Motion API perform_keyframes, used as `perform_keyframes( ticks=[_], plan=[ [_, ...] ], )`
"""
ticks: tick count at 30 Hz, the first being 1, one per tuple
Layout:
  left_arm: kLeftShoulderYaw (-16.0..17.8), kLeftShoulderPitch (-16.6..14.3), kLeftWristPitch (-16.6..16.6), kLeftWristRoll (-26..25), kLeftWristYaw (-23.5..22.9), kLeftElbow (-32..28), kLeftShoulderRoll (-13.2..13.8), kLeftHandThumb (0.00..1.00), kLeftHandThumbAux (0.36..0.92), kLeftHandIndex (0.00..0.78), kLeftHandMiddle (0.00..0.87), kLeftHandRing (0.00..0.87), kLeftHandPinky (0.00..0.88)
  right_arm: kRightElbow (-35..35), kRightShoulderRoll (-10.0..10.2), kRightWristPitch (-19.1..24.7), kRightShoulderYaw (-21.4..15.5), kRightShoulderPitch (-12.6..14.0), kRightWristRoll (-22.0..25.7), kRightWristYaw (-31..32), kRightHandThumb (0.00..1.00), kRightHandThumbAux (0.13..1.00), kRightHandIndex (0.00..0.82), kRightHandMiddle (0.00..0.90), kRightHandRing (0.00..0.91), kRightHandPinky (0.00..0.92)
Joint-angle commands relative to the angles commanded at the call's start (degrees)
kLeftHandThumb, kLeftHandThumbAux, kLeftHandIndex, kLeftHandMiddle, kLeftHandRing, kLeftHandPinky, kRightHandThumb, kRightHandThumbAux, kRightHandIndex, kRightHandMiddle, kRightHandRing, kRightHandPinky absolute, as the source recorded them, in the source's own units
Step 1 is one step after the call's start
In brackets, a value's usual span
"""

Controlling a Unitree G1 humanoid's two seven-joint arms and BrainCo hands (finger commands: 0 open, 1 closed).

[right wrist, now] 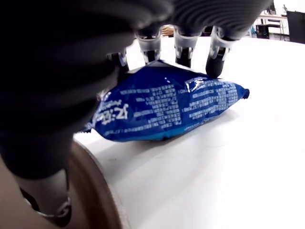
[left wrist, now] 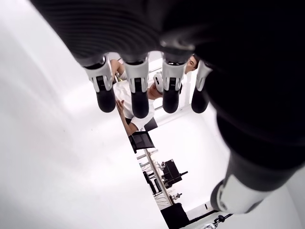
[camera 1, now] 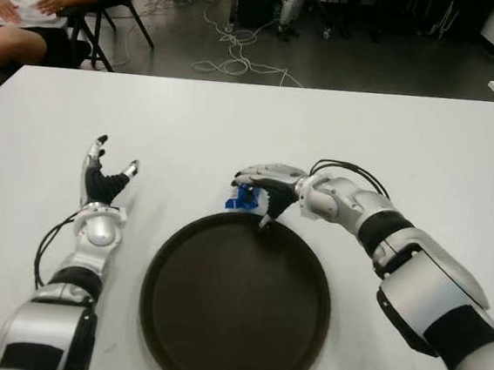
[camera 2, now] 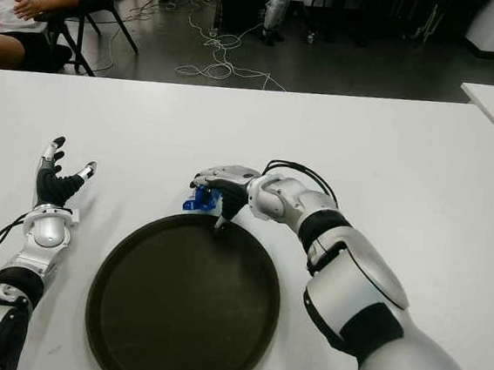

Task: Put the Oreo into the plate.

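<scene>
Just beyond the plate (camera 1: 164, 317) rim, right hand (camera 1: 269, 187) fingers (right wrist: 183, 50) close over the Oreo packet (right wrist: 167, 109); thumb-only support risks slip. Left hand (camera 1: 103, 184) open.

Right robot hand (camera 2: 220, 189) over Oreo pack (camera 2: 200, 200) beside plate (camera 2: 128, 331)

Blue Oreo packet (right wrist: 167, 109) — dark brown plate (camera 1: 236, 302)

The packet (right wrist: 167, 112) is glossy, crinkled blue plastic film. The plate (camera 1: 235, 311) looks matt dark brown, the surface (camera 1: 408, 148) smooth white, the fingers (left wrist: 138, 95) ribbed black rubber.
</scene>
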Motion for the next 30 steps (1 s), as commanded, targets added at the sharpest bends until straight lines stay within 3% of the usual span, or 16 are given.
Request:
perform_keyframes(
  ticks=[8,14,22,26,30],
  plan=[
    [0.22,-0.02,-0.07,-0.26,-0.40,0.19,0.17,0.000,0.723,0.070,0.109,0.082,0.064,0.17,-0.71,0.49,-0.65,0.16,0.85,0.75,0.000,0.745,0.000,0.000,0.000,0.000],
    [0.45,-0.05,0.26,-0.58,-0.91,0.21,0.22,0.000,0.719,0.062,0.092,0.073,0.057,-0.17,-2.85,-0.67,0.33,0.57,-0.28,-0.59,0.000,0.776,0.000,0.000,0.000,0.000],
    [0.30,-0.02,-0.01,-0.29,-0.55,0.12,0.21,0.000,0.720,0.064,0.100,0.076,0.051,-0.55,-3.94,-1.98,0.09,0.67,0.50,0.03,0.000,0.784,0.000,0.000,0.000,0.000],
    [0.04,0.00,-0.20,0.06,-0.31,0.03,0.26,0.000,0.728,0.067,0.107,0.078,0.053,-1.08,-5.07,-3.35,-0.68,1.03,1.30,0.72,0.000,0.799,0.000,0.000,0.000,0.000],
    [0.06,-0.04,-0.16,0.00,-0.51,0.01,0.26,0.000,0.725,0.068,0.107,0.080,0.051,-3.22,-8.07,-7.19,-2.15,1.64,2.88,3.00,0.000,0.801,0.000,0.000,0.000,0.000]
  ],
)
